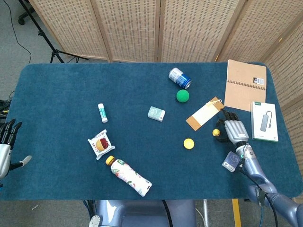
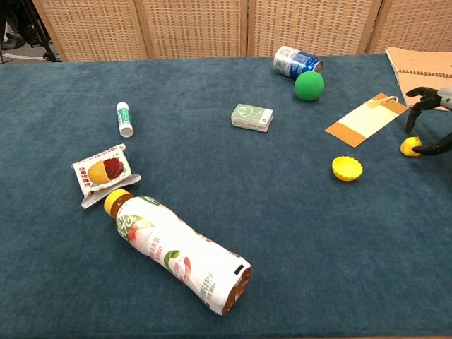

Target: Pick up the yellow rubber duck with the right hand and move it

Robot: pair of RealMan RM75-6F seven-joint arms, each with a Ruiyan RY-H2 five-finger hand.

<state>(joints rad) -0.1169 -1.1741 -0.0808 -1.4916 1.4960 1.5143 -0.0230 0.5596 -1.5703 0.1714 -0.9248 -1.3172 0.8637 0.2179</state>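
- My right hand [image 1: 233, 130] sits just right of the duck [image 1: 216, 133], fingers curved down around it. The chest view shows a finger on either side, but I cannot tell whether they have closed on it.
- The duck is on the cloth at the table's [image 1: 61, 94] right side, at 3 o'clock from the yellow cap [image 1: 189, 143] and 5 o'clock from the tag [image 1: 204, 113].
- I judge I came in from the right edge so my palm stays clear of the tag and cap.
- The small box [image 1: 231, 161] lies at 6 o'clock from my hand, beside my wrist; I should lift straight up to avoid nudging it.
- My left hand [image 1: 5, 144] waits off the table's left edge, fingers apart, holding nothing, since this job needs one hand.
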